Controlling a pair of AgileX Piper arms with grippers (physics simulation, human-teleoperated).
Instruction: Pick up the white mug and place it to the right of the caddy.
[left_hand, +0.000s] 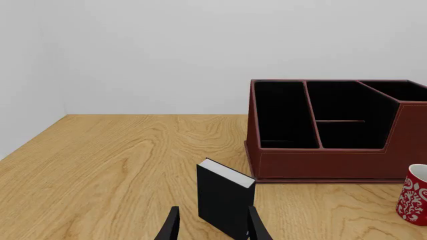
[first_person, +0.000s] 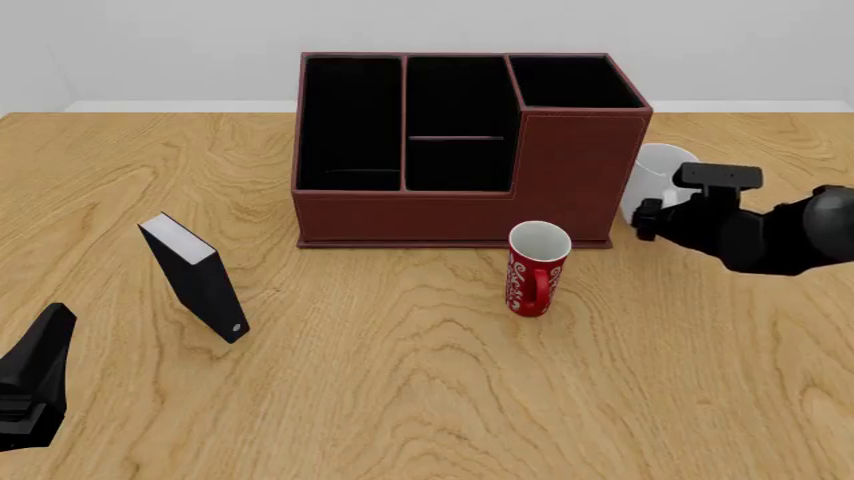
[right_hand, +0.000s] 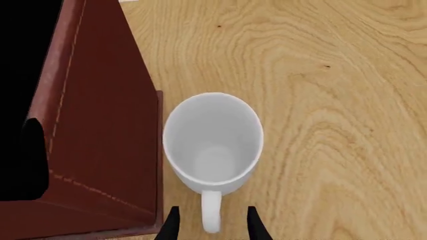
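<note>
On the table (first_person: 400, 400): one caddy (first_person: 454, 200), one white mug (first_person: 657, 172), one red mug (first_person: 537, 268), one black box (first_person: 196, 278). White mug stands upright just right of the caddy, its handle between the spread fingers of the right gripper (right_hand: 212, 226), not visibly pinched. Left gripper (left_hand: 212, 227) also spread, holding nothing, near the black box.

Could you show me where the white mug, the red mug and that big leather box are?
white mug (right_hand: 212, 150): right wrist view, inside of the cup.
red mug (first_person: 537, 272): front view, lettered side wall.
caddy (first_person: 567, 175): front view, right front panel.

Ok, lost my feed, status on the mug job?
Right gripper open, straddling white mug handle. Mug upright on table, right of caddy. Left gripper open, facing black box. Nothing blocking.
</note>
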